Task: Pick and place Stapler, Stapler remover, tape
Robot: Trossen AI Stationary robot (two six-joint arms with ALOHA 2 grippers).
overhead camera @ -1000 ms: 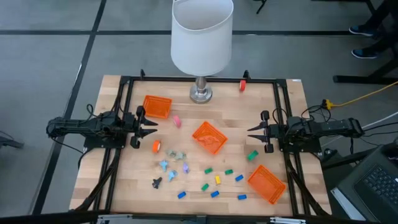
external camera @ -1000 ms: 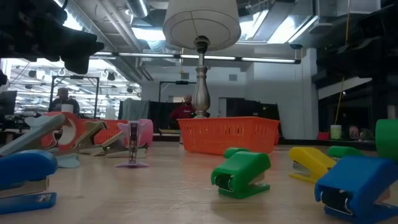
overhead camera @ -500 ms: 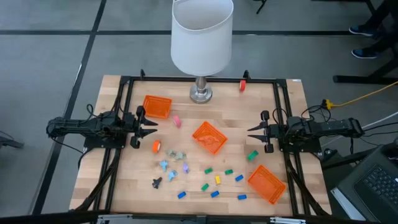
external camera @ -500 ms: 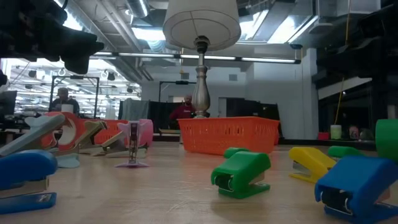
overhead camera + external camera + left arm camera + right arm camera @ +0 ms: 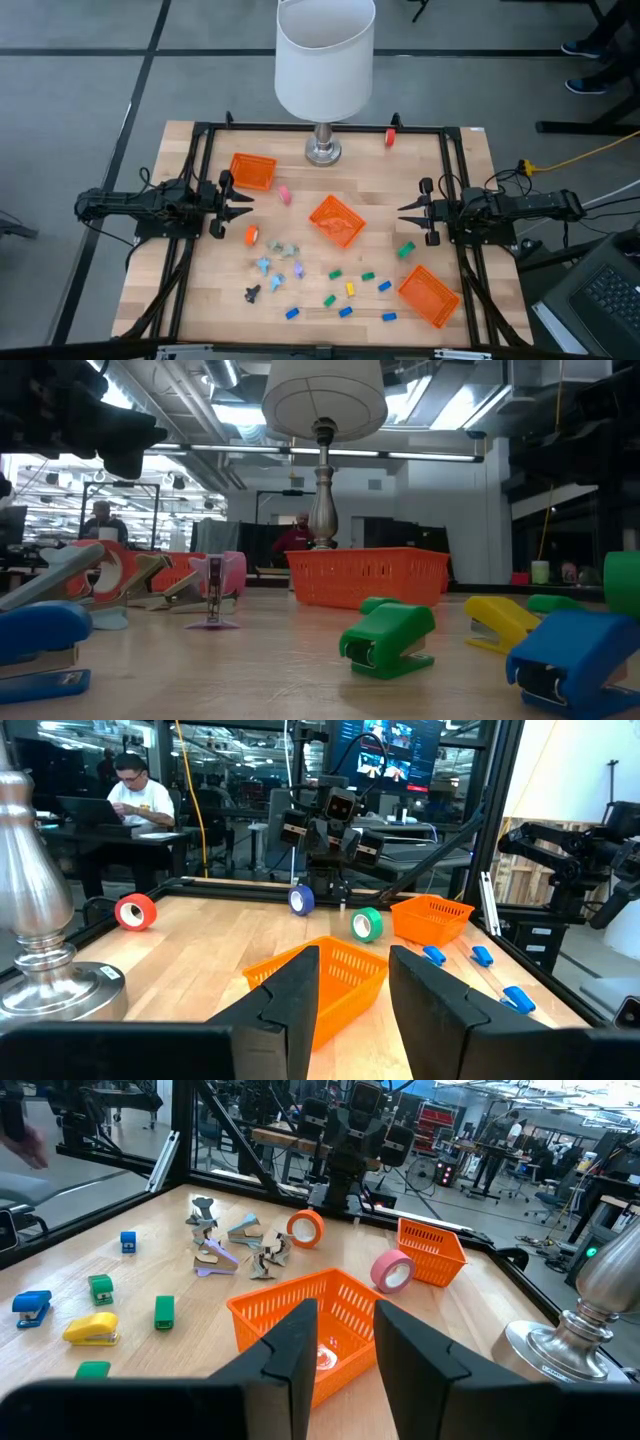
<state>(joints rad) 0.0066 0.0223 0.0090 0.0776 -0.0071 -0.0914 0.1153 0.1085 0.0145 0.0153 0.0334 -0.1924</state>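
Two grippers you have parked apart, left gripper [image 5: 245, 207] at mid-left of the high view, right gripper [image 5: 405, 214] at mid-right, both with fingers parted and empty, orange tape [image 5: 251, 235] left of centre, pink tape [image 5: 284, 194] above it, staplers [image 5: 347, 289] scattered lower centre.

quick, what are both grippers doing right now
Left gripper: jaws open, holding nothing, at the table's left edge.
Right gripper: jaws open, holding nothing, at the table's right edge.
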